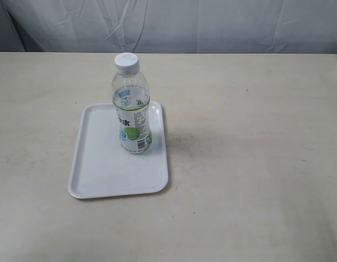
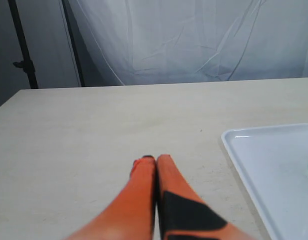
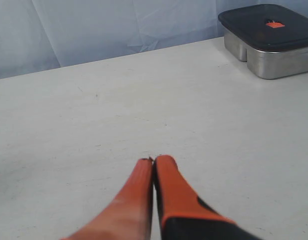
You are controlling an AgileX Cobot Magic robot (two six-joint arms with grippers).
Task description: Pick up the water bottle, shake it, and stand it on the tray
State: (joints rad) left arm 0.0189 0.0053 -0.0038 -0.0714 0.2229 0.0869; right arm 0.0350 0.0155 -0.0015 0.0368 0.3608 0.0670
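Left gripper closed over pale table; backdrop seemingly cloth.

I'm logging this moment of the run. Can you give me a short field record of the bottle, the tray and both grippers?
object: water bottle, upright, white cap on
resting on: tray, toward its right edge in the exterior view
under the tray: table
left arm: left gripper shut, empty, beside the tray
right arm: right gripper shut, empty
also present: metal container with dark lid, right wrist view only
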